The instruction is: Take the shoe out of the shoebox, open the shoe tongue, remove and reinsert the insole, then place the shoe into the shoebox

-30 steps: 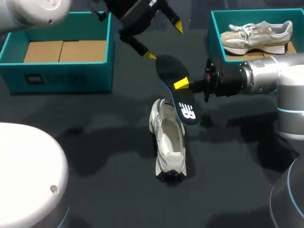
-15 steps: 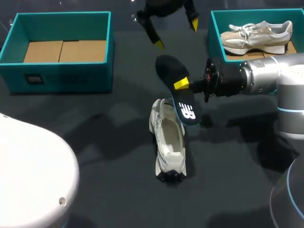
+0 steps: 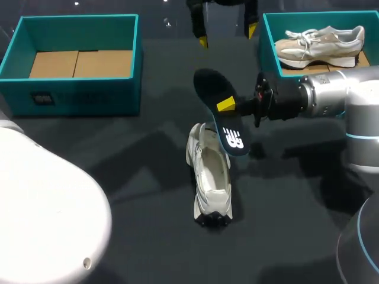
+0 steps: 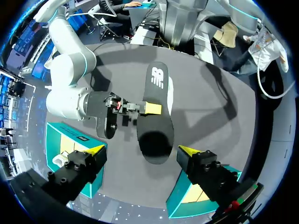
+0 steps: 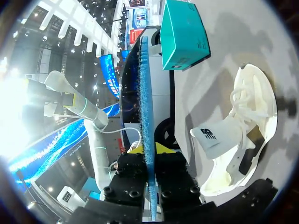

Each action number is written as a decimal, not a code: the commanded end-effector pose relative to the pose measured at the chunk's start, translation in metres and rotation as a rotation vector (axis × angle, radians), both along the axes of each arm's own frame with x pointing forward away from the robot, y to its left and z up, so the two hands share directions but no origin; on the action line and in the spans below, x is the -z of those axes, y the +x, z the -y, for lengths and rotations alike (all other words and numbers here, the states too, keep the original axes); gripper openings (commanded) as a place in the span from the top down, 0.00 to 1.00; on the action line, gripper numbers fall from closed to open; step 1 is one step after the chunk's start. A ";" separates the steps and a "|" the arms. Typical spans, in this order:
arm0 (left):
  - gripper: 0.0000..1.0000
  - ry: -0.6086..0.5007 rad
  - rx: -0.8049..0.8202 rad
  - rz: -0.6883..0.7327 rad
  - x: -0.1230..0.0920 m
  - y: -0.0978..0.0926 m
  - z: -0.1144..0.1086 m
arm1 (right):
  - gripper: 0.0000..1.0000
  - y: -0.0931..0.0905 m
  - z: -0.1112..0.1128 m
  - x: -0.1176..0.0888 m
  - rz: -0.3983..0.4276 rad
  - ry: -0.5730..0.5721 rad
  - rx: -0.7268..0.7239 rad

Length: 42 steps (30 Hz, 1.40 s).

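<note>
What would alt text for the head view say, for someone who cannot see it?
The right pincer holds a dark insole by its edge above a white shoe on the dark table. Behind stand an empty teal shoebox and a second shoebox holding a beige shoe.

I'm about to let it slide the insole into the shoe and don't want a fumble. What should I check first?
1. Insole clamped in right jaws: ok.
2. White shoe lying on the table, out of its box: ok.
3. Tongue lifted, opening uncovered: ok.
4. Left jaws open, clear of shoe and insole: ok.
5. Insole's toe end matched to shoe's toe: cannot tell.
6. Teal shoebox at left empty for the return: ok.
</note>
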<state>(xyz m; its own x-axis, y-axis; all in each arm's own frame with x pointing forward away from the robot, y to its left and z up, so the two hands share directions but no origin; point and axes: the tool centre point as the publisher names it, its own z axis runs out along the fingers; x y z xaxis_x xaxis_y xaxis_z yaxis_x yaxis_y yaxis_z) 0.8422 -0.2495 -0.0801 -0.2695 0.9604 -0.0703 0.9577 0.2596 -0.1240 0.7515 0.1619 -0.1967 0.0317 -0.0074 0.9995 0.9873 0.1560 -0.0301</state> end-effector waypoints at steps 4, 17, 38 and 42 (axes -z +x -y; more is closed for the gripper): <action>0.00 0.273 0.053 -0.075 -0.003 0.012 0.007 | 1.00 -0.001 0.000 0.000 -0.001 -0.002 0.002; 0.00 0.240 0.074 -0.082 -0.012 0.008 0.017 | 1.00 -0.001 0.000 0.000 -0.001 -0.002 0.002; 0.00 -0.418 0.025 0.033 -0.028 -0.006 -0.028 | 1.00 -0.001 0.000 0.000 -0.001 -0.002 0.002; 0.00 -0.554 0.031 0.054 -0.027 -0.007 -0.037 | 1.00 -0.001 0.000 0.000 -0.001 -0.002 0.002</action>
